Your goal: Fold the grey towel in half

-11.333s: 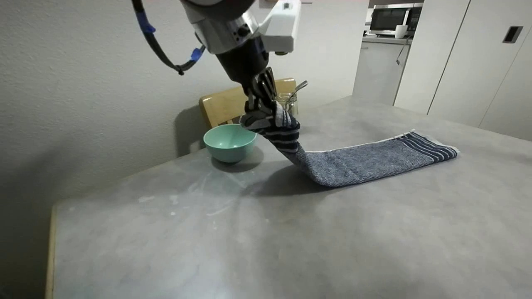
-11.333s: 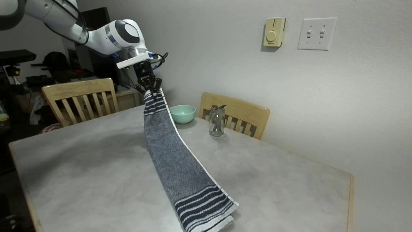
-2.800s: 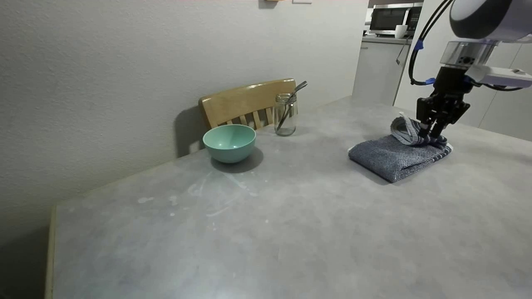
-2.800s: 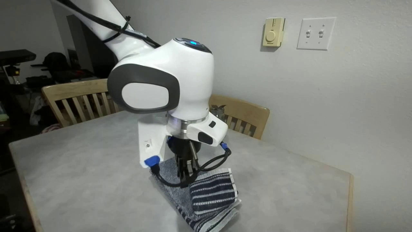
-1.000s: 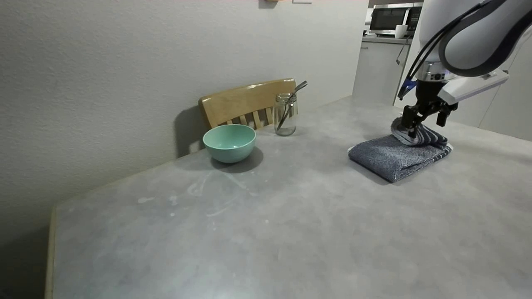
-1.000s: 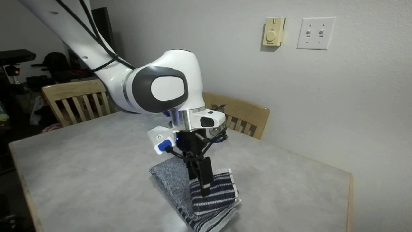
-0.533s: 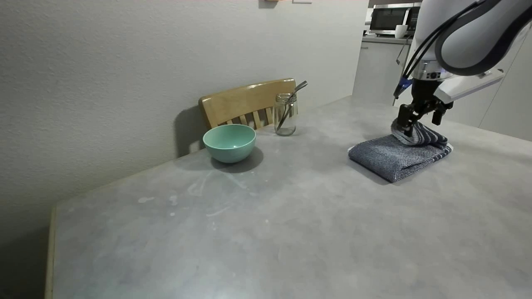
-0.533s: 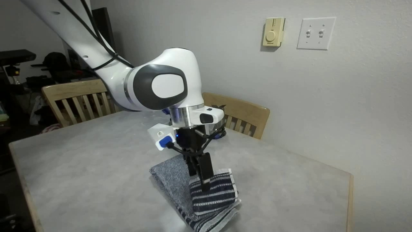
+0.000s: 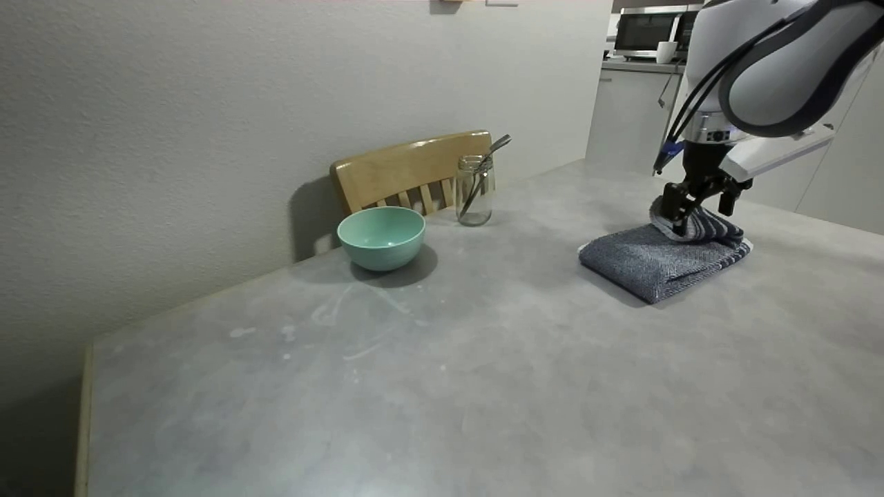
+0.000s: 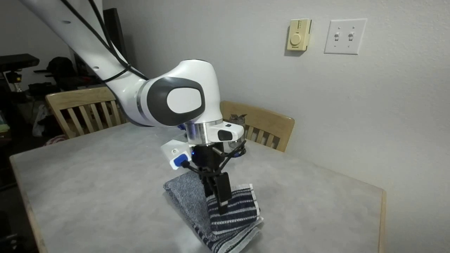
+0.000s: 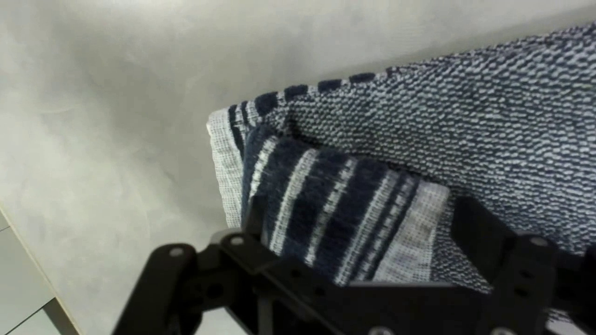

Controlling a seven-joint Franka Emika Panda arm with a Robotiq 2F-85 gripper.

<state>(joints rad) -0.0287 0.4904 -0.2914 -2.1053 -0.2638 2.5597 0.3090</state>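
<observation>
Gripper (image 11: 359,207) is wide, fingers (image 11: 477,230) spread and pointing down at the towel (image 9: 632,259). Wrist view: they straddle the turned-back striped end, one by the dark stripes, one past the white hem over plain blue-grey cloth. Can't tell if the tips touch.

Towel lies flat on the table (image 9: 414,386), toward the edge on the microwave (image 9: 644,32) side, some tabletop between. It's doubled over, one striped end turned back on top in a loose curl; the lower end's white hem pokes out underneath.

Teal bowl (image 9: 382,238) sits upright close to the wall-side edge, well apart from the towel. Glass jar (image 9: 476,210) with utensils (image 9: 499,143) is near that same edge, between bowl and far corner. Chair (image 9: 414,166) behind that edge.

In an exterior view, arm (image 10: 182,96) reaches over the table, partly covering the jar. Thermostat (image 10: 299,33) and switch plate (image 10: 346,37) on the wall (image 10: 351,105).
</observation>
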